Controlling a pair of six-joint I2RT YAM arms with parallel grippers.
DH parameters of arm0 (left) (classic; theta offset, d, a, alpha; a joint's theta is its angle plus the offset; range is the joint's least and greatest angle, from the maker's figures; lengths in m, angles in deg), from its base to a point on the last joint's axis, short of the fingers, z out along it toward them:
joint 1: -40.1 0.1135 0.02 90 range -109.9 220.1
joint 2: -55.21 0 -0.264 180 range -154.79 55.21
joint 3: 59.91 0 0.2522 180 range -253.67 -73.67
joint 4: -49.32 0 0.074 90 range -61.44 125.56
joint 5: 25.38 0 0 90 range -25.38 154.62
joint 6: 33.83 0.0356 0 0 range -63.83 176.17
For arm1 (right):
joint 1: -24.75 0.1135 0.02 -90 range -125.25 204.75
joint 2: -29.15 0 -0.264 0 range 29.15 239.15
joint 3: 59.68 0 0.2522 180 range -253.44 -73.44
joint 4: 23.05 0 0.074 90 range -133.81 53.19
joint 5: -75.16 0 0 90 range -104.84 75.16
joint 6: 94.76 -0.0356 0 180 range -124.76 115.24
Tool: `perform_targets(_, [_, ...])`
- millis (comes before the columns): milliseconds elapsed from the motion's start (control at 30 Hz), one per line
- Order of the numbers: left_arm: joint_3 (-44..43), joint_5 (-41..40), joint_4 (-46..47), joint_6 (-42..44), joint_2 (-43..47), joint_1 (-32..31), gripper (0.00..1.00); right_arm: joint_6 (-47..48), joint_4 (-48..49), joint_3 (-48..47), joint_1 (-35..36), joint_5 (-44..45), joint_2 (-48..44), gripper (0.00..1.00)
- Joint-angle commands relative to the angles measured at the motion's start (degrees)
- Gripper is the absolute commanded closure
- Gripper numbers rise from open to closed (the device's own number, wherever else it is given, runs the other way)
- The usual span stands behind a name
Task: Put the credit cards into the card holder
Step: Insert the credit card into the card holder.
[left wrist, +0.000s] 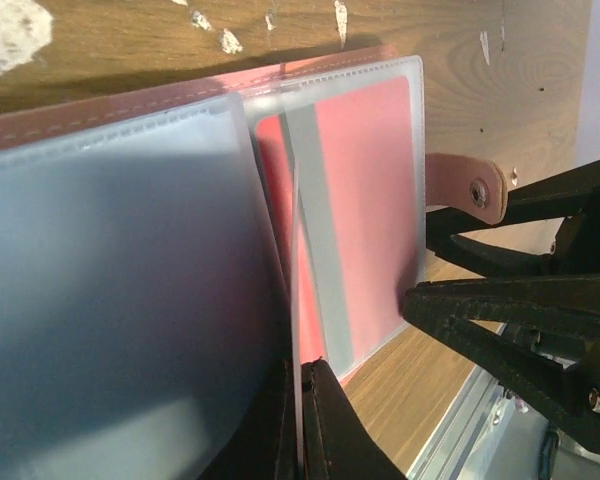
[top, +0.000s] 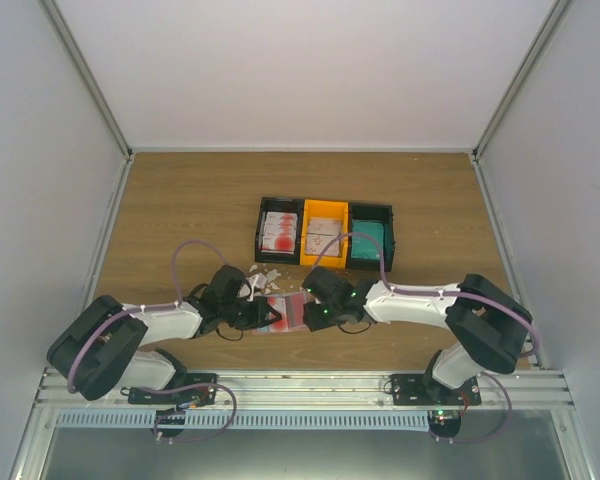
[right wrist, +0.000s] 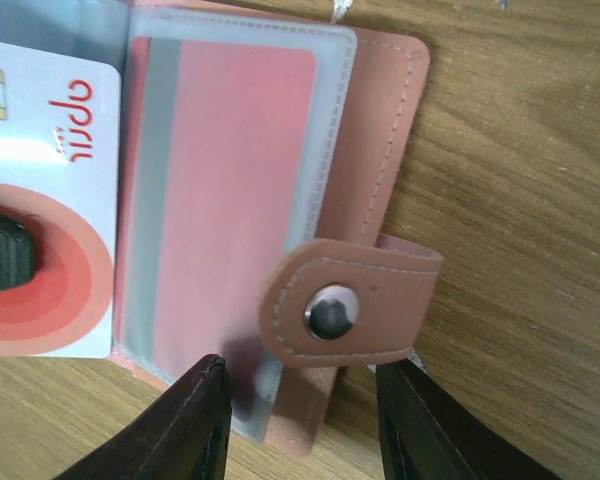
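Pinching a thin, stiff, likely slippery card [right wrist: 60, 150] by its edge, the left claw [left wrist: 301, 375] is clamped; the right claw [right wrist: 302, 370] gapes empty astride the holder [right wrist: 395, 90] tab [right wrist: 350, 300].

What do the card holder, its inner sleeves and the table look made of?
Card holder: probably leather or imitation leather, matte salmon, with stitched edges and a metal-looking snap. Sleeves: frosted flexible plastic, slight sheen; pink shows through. Table: wood or wood-look laminate, going by the grain lines.
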Motion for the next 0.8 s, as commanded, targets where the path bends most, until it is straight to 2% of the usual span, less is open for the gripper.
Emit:
perform_targets(0, [-1.42, 1.32, 2.70, 1.11, -2.46, 0.37, 1.00, -0.40, -0.40, -0.69, 0.51, -0.17, 2.10, 0.59])
perform_targets(100, [-1.82, 1.10, 2.72, 0.70, -3.24, 0.46, 1.00, -0.48, -0.75, -0.64, 0.51, 0.03, 2.65, 0.62])
perform_targets(467, [-0.15, 1.08, 5.53, -4.32, -2.72, 1.69, 1.00, -1.23, -1.38, -0.04, 0.51, 1.01, 4.00, 0.80])
perform_targets(767, [2.02, 0.16, 8.60, -9.25, -1.03, 2.03, 1.00, -1.75, -0.18, 1.36, 0.52, 0.41, 4.13, 0.84])
